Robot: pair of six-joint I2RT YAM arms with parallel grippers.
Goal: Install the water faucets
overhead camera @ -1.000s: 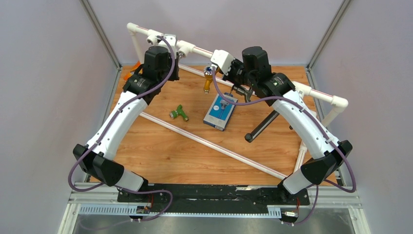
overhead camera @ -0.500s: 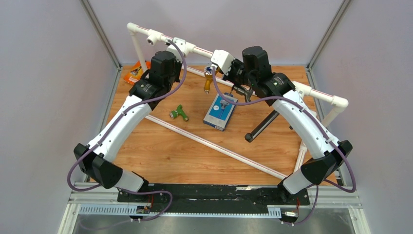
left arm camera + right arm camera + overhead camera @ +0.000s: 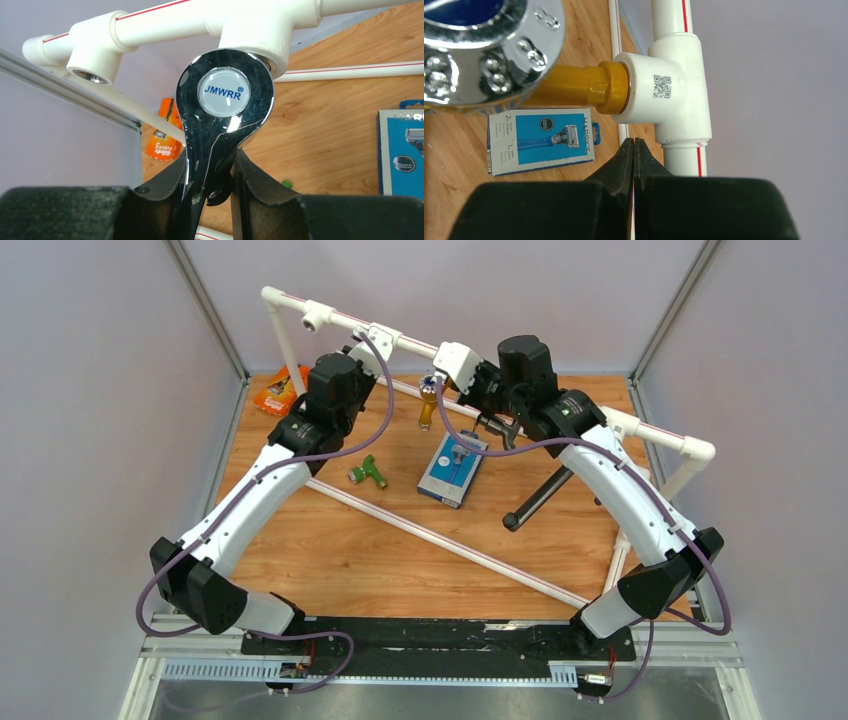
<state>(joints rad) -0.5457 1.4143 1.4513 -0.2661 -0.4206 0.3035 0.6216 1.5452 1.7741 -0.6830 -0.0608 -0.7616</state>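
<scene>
My left gripper (image 3: 207, 167) is shut on the shiny chrome faucet (image 3: 225, 107) by its handle, which has a white JMWRR cap. It holds the faucet up against a tee socket (image 3: 260, 30) of the white pipe frame (image 3: 410, 343); the threaded end is hidden. The green plastic faucet (image 3: 368, 472) lies on the table. A yellow-bodied faucet (image 3: 574, 90) with a chrome knob (image 3: 484, 50) sits in another tee (image 3: 669, 90) and hangs down in the top view (image 3: 428, 405). My right gripper (image 3: 634, 145) is shut and empty just beside that tee.
A blue-and-white razor box (image 3: 452, 470) lies mid-table. An orange packet (image 3: 275, 395) lies at the back left. A black rod (image 3: 540, 498) and a long white pipe (image 3: 440, 540) lie on the wood. An empty tee socket (image 3: 95, 50) is left of the held faucet.
My left arm has turned its gripper, uncovering more of the orange packet. The right arm has not moved.
</scene>
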